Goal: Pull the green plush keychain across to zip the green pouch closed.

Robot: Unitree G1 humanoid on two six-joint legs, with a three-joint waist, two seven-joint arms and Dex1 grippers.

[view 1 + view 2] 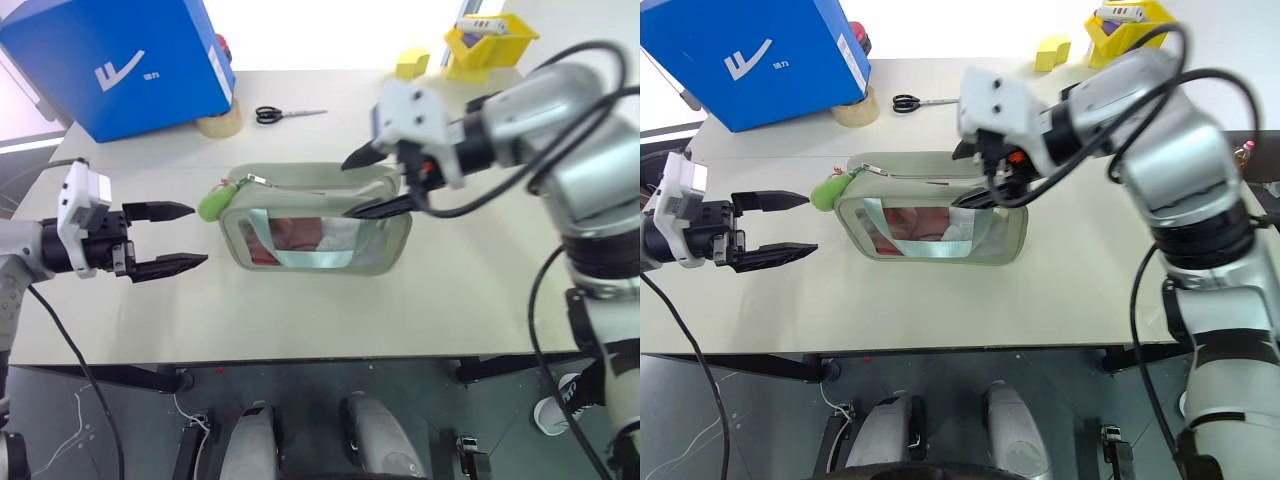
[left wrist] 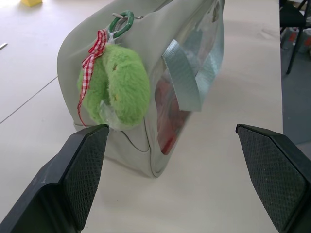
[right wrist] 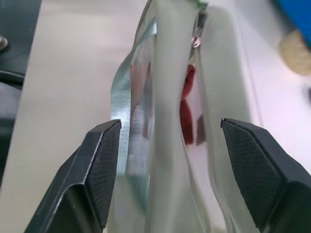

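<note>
- The left gripper (image 1: 168, 238) hovers level over the counter (image 1: 300, 310), its jaws spread wide and empty, aimed at the near end of the pouch; judging by that aim, it is set to take the keychain.
- The green plush keychain (image 2: 119, 90) hangs just ahead of those open jaws, not touching them, off the green pouch's (image 1: 385, 250) end by a green ring with a red checked ribbon. It sits at the end nearest the left gripper.
- The pouch stands on its long edge between the two grippers, clear window facing the robot, so the zip runs along the top from one gripper toward the other.
- Through the window and the gaping top something red lies inside the pouch, behind a pale teal strap; the zip is not yet drawn shut.
- The right gripper (image 1: 380, 182) is above the pouch's far end, jaws apart with one either side of the top edge, gripping nothing. I judge it placed there to steady that end, though contact cannot be told.
</note>
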